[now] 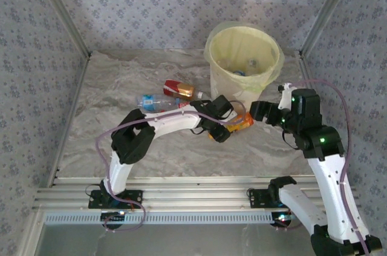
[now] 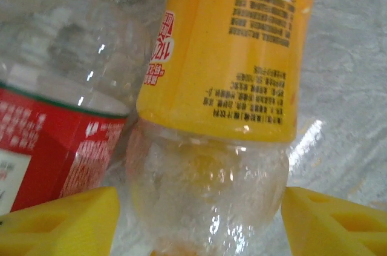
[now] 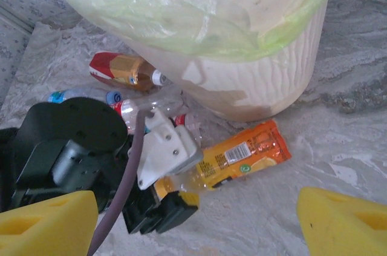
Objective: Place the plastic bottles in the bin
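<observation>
An orange-labelled plastic bottle (image 1: 240,123) (image 3: 245,154) lies on the table in front of the bin (image 1: 242,83) (image 3: 272,80). My left gripper (image 1: 219,130) (image 2: 199,201) is closing round its clear end (image 2: 205,189), one yellow pad at each side, with the bottle still on the table. Beside it lies a clear bottle with a red label (image 2: 48,141) (image 3: 151,108). A red-and-orange bottle (image 1: 178,89) (image 3: 121,69) and a blue-capped clear one (image 1: 154,103) (image 3: 78,94) lie further left. My right gripper (image 1: 259,111) (image 3: 196,207) hovers open to the right of the orange bottle, holding nothing.
The bin's pale yellow-green bag (image 3: 181,8) hangs over its rim, and bottles (image 1: 251,62) lie inside. Patterned walls close off the table on three sides. The left arm's purple cable (image 3: 124,189) crosses the right wrist view. Bare marbled table (image 1: 181,153) lies near the arms' bases.
</observation>
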`<state>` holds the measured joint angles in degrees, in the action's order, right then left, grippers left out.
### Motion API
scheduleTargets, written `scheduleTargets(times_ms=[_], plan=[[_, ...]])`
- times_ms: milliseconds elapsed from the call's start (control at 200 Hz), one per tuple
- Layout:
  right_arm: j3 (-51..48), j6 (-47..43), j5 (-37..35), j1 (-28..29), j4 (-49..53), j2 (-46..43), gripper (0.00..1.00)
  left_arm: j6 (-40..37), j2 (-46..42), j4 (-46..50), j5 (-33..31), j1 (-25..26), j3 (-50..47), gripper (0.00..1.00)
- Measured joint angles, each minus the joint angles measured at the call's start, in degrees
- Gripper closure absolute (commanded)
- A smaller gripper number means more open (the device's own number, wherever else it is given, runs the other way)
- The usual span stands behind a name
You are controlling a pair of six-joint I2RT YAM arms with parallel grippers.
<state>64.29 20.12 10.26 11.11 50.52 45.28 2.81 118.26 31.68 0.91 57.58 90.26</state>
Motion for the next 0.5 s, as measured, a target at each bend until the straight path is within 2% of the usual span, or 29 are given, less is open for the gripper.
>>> scheduleTargets(times_ms=[95,250,500], plan=[[0.0,0.0,-0.6,0.0,1.7,-0.5,0.12,-0.2,1.1,-0.3,-0.1,0.3,1.0,0.40],[-1.5,0.1,-1.1,0.0,2.5,-1.5,0.13,-0.4,1.5,-0.9,0.6,0.9,1.2,0.38],[-7.3,4.5,-4.3,-0.1,3.8,-6.3,0.13,0.9,1.4,-2.3,3.7,1.4,0.8,0.41]])
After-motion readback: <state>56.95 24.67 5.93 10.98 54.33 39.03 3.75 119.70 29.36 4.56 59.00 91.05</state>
